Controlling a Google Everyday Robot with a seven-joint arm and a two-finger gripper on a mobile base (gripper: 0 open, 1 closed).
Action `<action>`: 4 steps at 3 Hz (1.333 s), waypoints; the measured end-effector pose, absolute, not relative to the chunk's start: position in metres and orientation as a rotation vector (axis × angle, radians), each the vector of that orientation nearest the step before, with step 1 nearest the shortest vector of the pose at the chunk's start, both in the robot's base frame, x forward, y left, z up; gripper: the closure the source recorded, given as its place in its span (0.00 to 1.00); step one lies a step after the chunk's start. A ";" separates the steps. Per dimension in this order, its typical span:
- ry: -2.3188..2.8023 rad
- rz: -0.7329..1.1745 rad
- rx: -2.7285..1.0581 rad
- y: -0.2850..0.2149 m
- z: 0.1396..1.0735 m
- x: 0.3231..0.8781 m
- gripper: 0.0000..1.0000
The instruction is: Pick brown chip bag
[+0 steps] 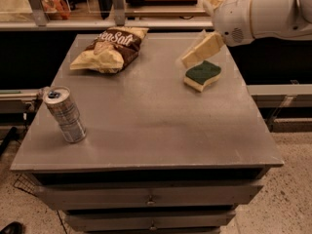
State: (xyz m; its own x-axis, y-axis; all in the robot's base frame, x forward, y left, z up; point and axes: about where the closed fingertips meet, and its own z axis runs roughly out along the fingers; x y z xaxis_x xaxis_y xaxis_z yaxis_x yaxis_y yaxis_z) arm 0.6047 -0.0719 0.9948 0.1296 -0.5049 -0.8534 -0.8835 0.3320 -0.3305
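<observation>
The brown chip bag (109,48) lies flat at the far left of the grey table (146,116), its "Sea Salt" lettering facing up. It is dark brown in the middle with pale yellow ends. My gripper (199,52) hangs above the table's far right side, just over the green-and-yellow sponge (203,75), well to the right of the bag. It holds nothing that I can see. The white arm (258,16) reaches in from the right edge.
A silver can (65,114) stands tilted near the table's left front edge. Drawers (151,199) sit under the tabletop. A rail and glass panels (73,13) run behind the table.
</observation>
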 end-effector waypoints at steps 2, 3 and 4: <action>1.519 0.442 -1.315 -0.018 0.984 0.622 0.00; 1.564 0.426 -1.337 0.031 0.966 0.630 0.00; 1.647 0.409 -1.359 0.081 0.934 0.653 0.00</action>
